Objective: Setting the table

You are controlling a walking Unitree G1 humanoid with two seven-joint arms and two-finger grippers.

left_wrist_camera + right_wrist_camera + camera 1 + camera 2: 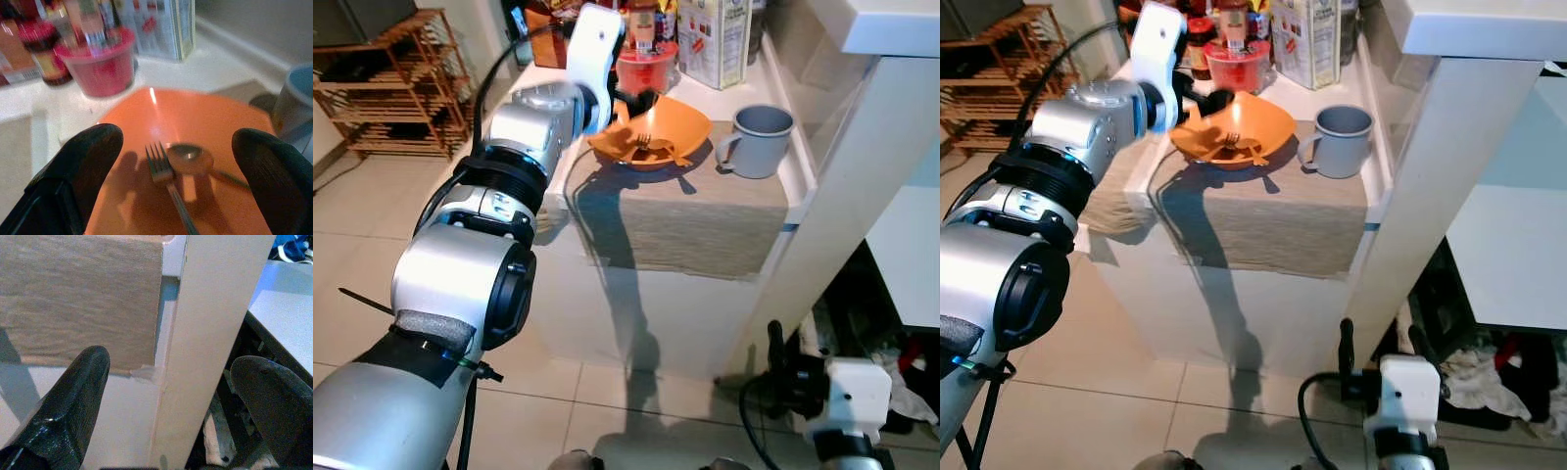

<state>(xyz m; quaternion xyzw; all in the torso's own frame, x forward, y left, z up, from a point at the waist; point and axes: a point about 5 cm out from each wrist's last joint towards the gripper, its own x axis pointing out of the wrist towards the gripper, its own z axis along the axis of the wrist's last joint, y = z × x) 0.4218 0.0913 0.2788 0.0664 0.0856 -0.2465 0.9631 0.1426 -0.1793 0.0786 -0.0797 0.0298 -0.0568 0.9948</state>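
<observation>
An orange plate (677, 122) rests at the back of a beige placemat (705, 220) on the white counter. A fork (166, 181) and a spoon (188, 157) lie in it. Right of the plate stands a grey mug (759, 139). My left gripper (631, 102) is stretched out to the plate's left rim and is open; in the left wrist view its fingers (78, 164) straddle the fork and spoon with nothing held. My right gripper (1381, 341) hangs low by the counter's front corner, open and empty, facing the placemat's hanging edge (83, 298).
A red tub (646, 67), jars and a carton (715, 39) crowd the counter's back. A white pillar (842, 186) rises at the counter's right end. A wooden rack (396, 88) stands far left on the tiled floor. Clothes (1489, 367) lie under the right side.
</observation>
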